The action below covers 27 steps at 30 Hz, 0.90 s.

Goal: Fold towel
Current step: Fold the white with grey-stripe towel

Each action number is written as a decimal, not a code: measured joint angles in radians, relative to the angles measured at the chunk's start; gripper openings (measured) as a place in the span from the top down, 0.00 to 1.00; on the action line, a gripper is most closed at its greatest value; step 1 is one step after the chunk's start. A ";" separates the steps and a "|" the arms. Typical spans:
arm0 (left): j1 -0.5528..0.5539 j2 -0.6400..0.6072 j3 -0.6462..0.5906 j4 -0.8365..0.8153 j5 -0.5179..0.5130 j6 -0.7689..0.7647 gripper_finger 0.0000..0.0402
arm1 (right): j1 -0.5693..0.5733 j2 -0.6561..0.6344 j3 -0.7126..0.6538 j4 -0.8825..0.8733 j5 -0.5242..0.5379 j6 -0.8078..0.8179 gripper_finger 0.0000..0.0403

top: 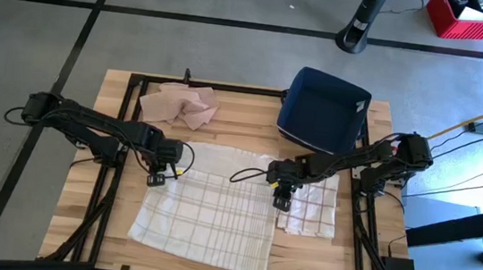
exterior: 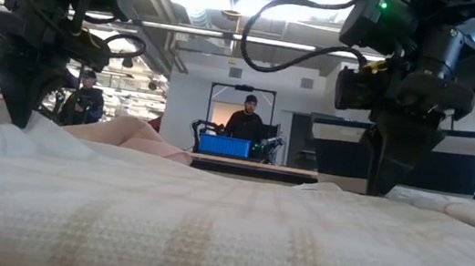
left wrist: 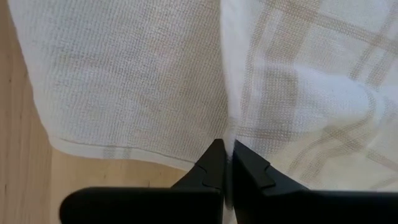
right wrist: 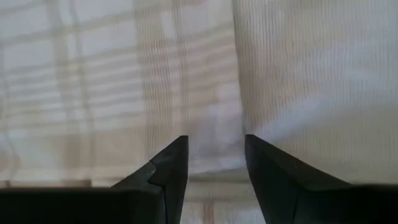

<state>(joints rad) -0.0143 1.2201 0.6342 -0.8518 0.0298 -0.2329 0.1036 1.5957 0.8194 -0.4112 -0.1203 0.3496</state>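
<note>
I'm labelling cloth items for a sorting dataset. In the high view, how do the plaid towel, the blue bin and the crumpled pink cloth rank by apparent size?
1. Plaid towel, spread flat, covers the most area.
2. Blue bin, clearly smaller than the towel.
3. Crumpled pink cloth, smallest as it lies; it is bunched up, so its spread-out size cannot be judged.

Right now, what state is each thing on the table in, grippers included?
Plaid towel: spread flat, top edge folded over.
Left gripper: shut on the plaid towel's left edge.
Right gripper: open, down over the towel's right edge.
Beige cloth: crumpled.
Blue bin: tipped, opening showing.
White cloth: lying flat.
</note>
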 joint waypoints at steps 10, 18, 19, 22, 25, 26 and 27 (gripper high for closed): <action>0.000 0.000 0.000 0.007 0.000 -0.001 0.99 | 0.002 0.023 0.000 -0.015 -0.009 0.011 0.60; 0.000 0.000 0.000 0.007 0.000 -0.006 0.98 | 0.001 0.023 0.000 -0.019 -0.057 0.011 0.60; 0.000 0.000 0.000 0.007 0.000 -0.003 0.98 | 0.001 0.023 0.000 -0.015 -0.058 0.011 0.60; 0.000 0.000 0.000 0.007 0.000 -0.003 0.98 | 0.001 0.023 0.000 0.003 -0.084 0.011 0.63; 0.000 0.000 0.000 0.007 0.000 -0.003 0.99 | 0.001 0.023 0.000 0.020 -0.094 0.011 0.70; 0.000 0.000 0.000 0.007 0.000 -0.003 0.99 | 0.001 0.023 0.000 0.025 -0.094 0.011 0.72; 0.000 0.000 0.000 0.007 0.000 -0.003 0.99 | 0.001 0.023 0.000 0.026 -0.094 0.011 0.75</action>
<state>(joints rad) -0.0147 1.2201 0.6346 -0.8448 0.0296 -0.2356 0.1043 1.6188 0.8192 -0.3851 -0.2142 0.3607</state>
